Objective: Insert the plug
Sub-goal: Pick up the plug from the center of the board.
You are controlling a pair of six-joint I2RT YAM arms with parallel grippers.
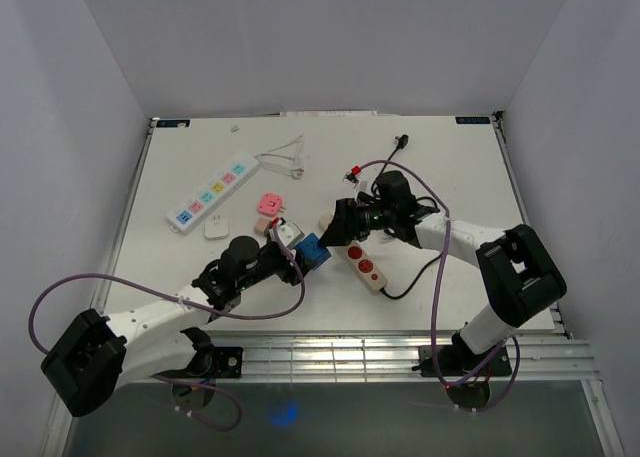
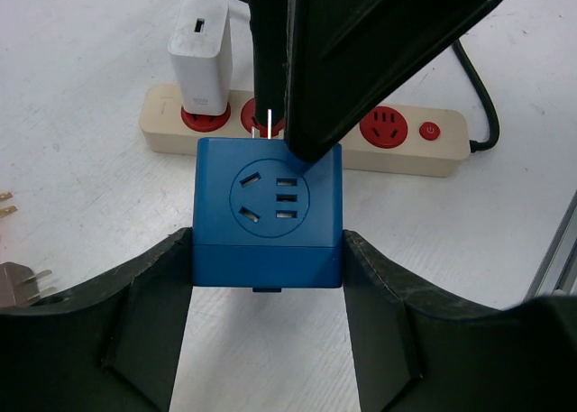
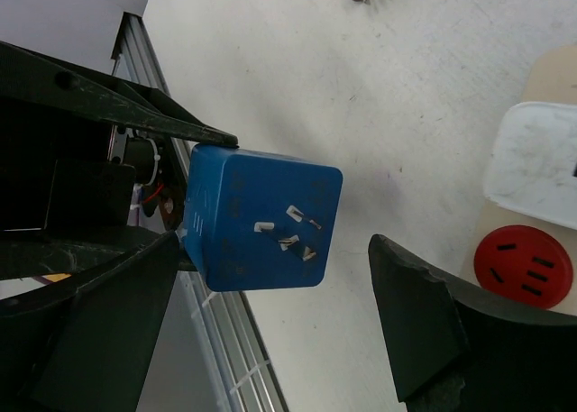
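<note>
- Left gripper (image 2: 268, 254): closed on one blue cube plug (image 2: 268, 214), one finger on each side face. The cube is held above the counter (image 1: 450, 177), just beside the beige power strip (image 2: 397, 155).
- Blue cube plug: three prongs on the face turned toward the right gripper (image 3: 275, 245).
- Right gripper: spread wide, holding nothing.
- Beige power strip: three red sockets in view, one filled by a white charger (image 2: 203, 56).
- White power strip (image 1: 212, 193): a second strip, well apart at the left, with one pink plug (image 1: 268, 204) nearer the cube.

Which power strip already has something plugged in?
The beige strip with red sockets, holding a white charger; the white pastel-socket strip looks unused.
</note>
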